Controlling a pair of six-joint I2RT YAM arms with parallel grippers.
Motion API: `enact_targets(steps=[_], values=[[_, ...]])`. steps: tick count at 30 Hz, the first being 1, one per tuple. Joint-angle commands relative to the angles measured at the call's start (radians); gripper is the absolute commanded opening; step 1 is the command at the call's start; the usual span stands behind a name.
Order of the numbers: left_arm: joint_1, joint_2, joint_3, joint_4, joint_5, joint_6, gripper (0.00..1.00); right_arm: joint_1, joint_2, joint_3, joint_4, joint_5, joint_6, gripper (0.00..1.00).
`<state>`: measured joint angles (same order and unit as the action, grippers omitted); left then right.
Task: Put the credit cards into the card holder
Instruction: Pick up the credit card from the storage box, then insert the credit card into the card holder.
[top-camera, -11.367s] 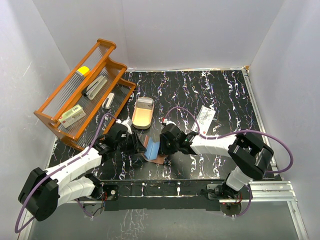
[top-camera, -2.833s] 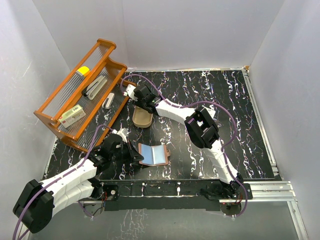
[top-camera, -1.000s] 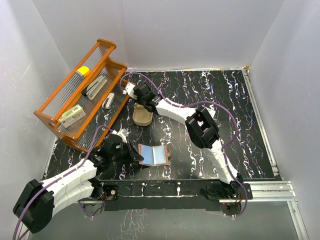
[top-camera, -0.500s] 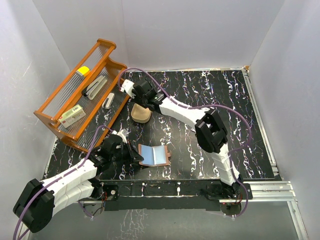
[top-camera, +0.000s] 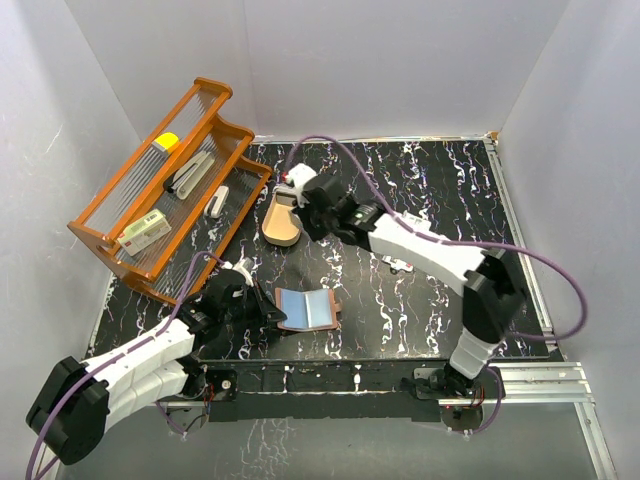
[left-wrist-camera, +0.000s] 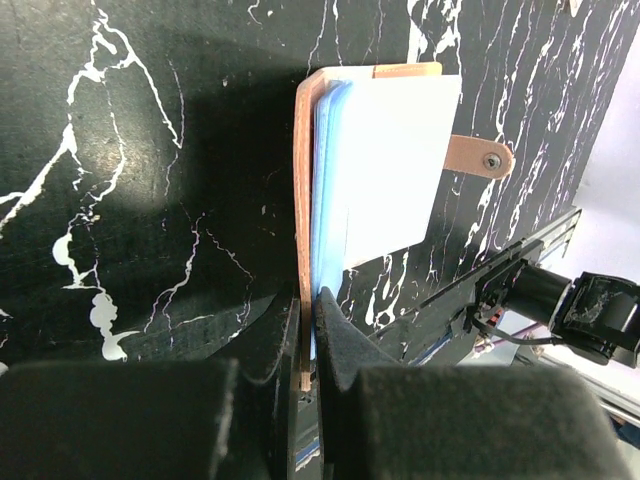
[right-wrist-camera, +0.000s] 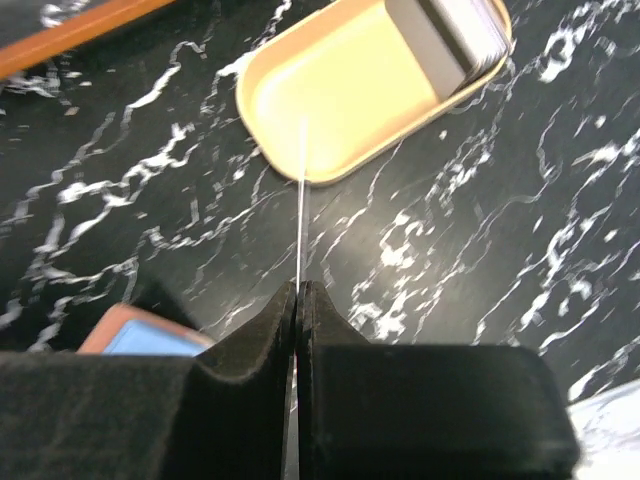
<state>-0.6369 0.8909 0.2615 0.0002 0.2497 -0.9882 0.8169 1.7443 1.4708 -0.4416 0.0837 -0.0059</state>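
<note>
The card holder (top-camera: 308, 310) is laid open on the table (top-camera: 430, 190) near its front edge, and its left flap is pinched by the clenched left pincer (left-wrist-camera: 310, 330). A credit card (right-wrist-camera: 301, 200), seen only by its thin edge, is gripped in the closed right pincer (right-wrist-camera: 298, 300), close to the tan tray (right-wrist-camera: 340, 90). A white packet is lying flat on the table further right.

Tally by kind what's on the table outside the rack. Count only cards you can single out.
Credit cards: 1, held card in right jaws
White packet: 1
Card holder: 1
Tan tray: 1
Total: 4
Tray's stack and the holder's contents can't be counted.
</note>
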Motion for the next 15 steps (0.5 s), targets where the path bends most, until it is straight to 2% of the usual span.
enact_targets(steps=[1,7,10,15], values=[[0.002,0.005,0.018,0.005,-0.046,-0.014,0.00,0.000,-0.185,-0.144,0.081,-0.047,0.277,0.00],[0.001,0.011,0.013,0.003,-0.099,-0.029,0.00,0.004,-0.319,-0.333,0.150,-0.149,0.479,0.00],[0.002,0.013,0.011,0.007,-0.123,-0.037,0.00,0.008,-0.357,-0.408,0.161,-0.150,0.572,0.00],[0.002,0.020,0.004,0.006,-0.141,-0.038,0.00,0.021,-0.416,-0.573,0.284,-0.195,0.712,0.00]])
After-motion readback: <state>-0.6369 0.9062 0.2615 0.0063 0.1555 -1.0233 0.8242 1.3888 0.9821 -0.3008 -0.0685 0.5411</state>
